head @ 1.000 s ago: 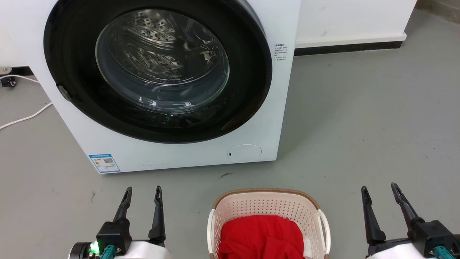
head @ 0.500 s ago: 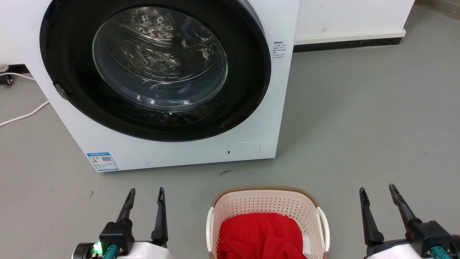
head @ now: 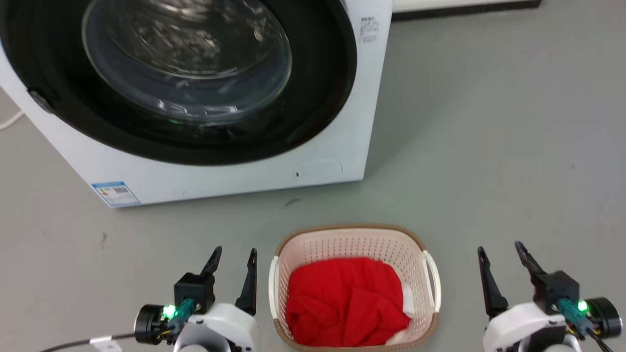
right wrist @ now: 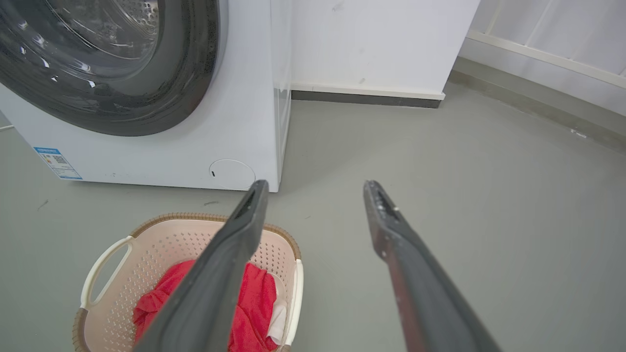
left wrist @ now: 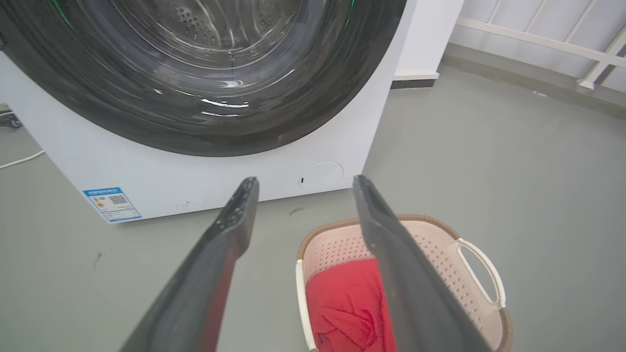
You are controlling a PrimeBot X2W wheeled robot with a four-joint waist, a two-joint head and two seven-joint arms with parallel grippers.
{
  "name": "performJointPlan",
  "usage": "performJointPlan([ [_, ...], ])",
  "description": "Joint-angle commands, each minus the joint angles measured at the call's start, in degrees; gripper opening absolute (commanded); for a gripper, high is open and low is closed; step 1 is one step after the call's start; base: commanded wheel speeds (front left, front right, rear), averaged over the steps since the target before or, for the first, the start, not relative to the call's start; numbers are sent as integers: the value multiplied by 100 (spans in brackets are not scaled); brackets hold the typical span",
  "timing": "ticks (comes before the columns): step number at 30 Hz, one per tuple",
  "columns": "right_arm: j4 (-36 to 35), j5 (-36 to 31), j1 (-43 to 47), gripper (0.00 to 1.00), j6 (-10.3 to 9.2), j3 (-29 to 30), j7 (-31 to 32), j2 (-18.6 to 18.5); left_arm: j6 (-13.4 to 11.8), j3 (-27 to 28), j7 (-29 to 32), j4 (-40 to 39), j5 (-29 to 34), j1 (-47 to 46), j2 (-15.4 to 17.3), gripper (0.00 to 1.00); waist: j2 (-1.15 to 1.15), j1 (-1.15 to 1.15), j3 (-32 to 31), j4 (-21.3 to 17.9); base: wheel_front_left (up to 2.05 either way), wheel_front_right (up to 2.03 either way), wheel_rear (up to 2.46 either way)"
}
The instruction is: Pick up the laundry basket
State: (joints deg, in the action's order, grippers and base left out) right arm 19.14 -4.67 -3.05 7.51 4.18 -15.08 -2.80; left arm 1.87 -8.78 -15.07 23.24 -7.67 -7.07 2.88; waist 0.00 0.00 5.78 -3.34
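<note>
Change: the head camera has tipped down, so the washer [head: 244, 181] sits higher in its view and the laundry basket [head: 342, 228] shows whole. Measured against the basket, the left gripper [head: 235, 251] has come nearer to it, while the right gripper [head: 500, 247] keeps much the same gap.
Left claw: fingers spread wide with nothing between them, tips pointing toward the washer. Its inner finger is just beside the basket's left handle [head: 272, 288], with a sliver of floor [head: 489, 146] between them.
Right claw: also wide and empty, standing apart from the right handle [head: 436, 288].
Laundry basket: upright on the grey floor in front of the washer, between the two grippers.
Contents: a heaped red cloth [head: 347, 303], with a scrap of white cloth [head: 407, 305] at its right edge.
Washer: white front with a dark-rimmed round glass door [head: 190, 58] and a blue label [head: 115, 193] at its lower left corner.
</note>
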Motion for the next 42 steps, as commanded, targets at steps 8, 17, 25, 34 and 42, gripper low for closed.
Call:
performJointPlan([
  [8, 1254, -305, -1083, 100, -4, -110, -14, -17, 177, -16, -16, 1220, -225, -944, 0, 100, 0, 0, 1004, -252, 0, 0, 0],
  [17, 2530, -369, -2183, 100, -4, -289, -14, -164, 359, -155, -16, 2681, -200, -2052, 1, 100, 0, 0, 1839, -289, 0, 0, 0],
  [25, 3401, -268, -3026, 100, -4, -705, -14, -212, 446, -238, -16, 3712, -201, -2992, 33, 100, 0, 0, 2594, -334, 0, 0, 0],
  [34, 4129, -89, -3740, 100, -4, -926, -13, -292, 499, -312, -16, 4355, -269, -3711, 39, 100, 0, 0, 3243, -309, 0, 0, 0],
  [42, 4565, 56, -4142, 100, -4, -1033, -14, -266, 516, -447, -16, 4571, -268, -4108, 27, 100, 0, 0, 3707, -255, 0, 0, 0],
])
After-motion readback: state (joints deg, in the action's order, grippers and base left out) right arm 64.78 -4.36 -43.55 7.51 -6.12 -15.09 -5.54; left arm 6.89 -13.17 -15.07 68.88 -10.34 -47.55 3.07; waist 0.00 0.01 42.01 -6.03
